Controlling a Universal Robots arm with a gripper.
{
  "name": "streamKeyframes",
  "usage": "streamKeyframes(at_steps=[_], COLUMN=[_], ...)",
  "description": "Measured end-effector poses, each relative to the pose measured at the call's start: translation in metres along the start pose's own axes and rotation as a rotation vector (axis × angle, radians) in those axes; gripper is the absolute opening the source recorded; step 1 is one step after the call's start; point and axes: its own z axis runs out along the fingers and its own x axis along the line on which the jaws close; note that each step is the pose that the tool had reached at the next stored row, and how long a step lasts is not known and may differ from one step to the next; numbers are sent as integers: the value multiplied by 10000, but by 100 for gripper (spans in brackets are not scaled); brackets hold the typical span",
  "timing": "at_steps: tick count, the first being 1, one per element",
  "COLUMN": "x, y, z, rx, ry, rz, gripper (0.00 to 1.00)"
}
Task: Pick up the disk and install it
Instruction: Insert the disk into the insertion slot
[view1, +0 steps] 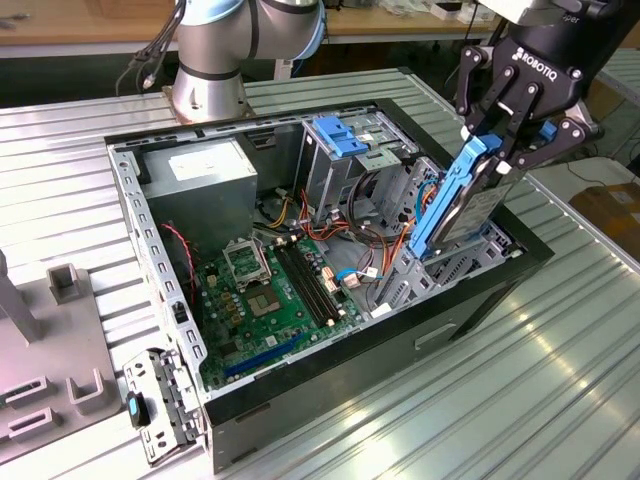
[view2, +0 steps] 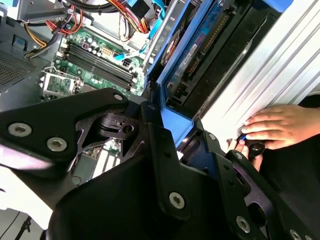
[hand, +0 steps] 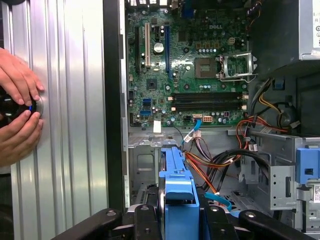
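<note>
So the gripper (view1: 503, 152) is clamping the top end of the disk (view1: 466, 208), with its fingers closed in tight on either side and nothing else in its grasp. The disk is standing on edge and leaning a bit. One blue side rail is facing the camera in the exterior view, and the lower end is dipping into the drive cage (view1: 455, 268) at the corner of the open computer case (view1: 330, 400), over on the exterior view's right. Deeper inside, the green motherboard (view1: 268, 292) is lying flat on the case floor, and the grey power supply (view1: 200, 180) is sitting in the far corner toward the exterior view's left. The whole case is resting on a ribbed metal table (view1: 560, 385). In the first wrist view the disk's blue rail is poking out from between the black fingers, aiming at the cage below. In the second wrist view a person's hand (view2: 280, 127) is resting on the table just beside the case, fingers on a small black knob (view2: 256, 148).
</note>
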Motion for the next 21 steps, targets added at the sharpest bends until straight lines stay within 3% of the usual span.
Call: streamKeyframes(at_steps=[13, 21], x=[4, 3], y=[0, 1], z=[96, 211], rx=[-27, -51], ry=[1, 3], rz=[0, -1], gripper=[37, 37])
